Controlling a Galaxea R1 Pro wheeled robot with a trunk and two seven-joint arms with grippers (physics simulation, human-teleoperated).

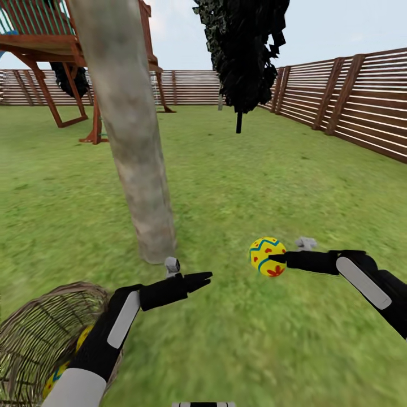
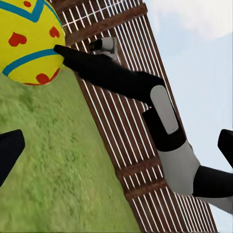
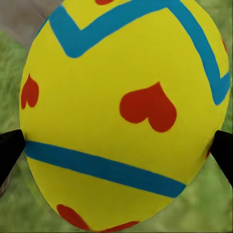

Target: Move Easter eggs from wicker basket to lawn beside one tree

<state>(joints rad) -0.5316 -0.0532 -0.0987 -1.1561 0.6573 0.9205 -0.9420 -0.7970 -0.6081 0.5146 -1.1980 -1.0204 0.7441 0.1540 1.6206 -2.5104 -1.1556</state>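
At the lawn's near left corner in the head view stands the round brown open-weave wicker basket [image 1: 39, 333], and yellow painted eggs [image 1: 56, 376] show through its weave beside the left arm. That arm reaches forward over the mottled green grass lawn [image 1: 226, 186], forearm angled up to the right, and the left gripper [image 1: 204, 278] points at the ground just in front of the thick grey-brown mottled tree trunk [image 1: 133, 141]; its dark fingers stand wide apart and grasp nothing. Further right, the right arm comes in from the right edge, stretched level toward the trunk. The right gripper [image 1: 272, 258] clamps a yellow Easter egg with red hearts and blue-green zigzag bands [image 1: 267, 256], one black fingertip [image 3: 9, 150] pressed on each flank, the egg near the trunk's base on its right side. Behind runs the brown horizontal-slat wooden fence [image 1: 350, 96]
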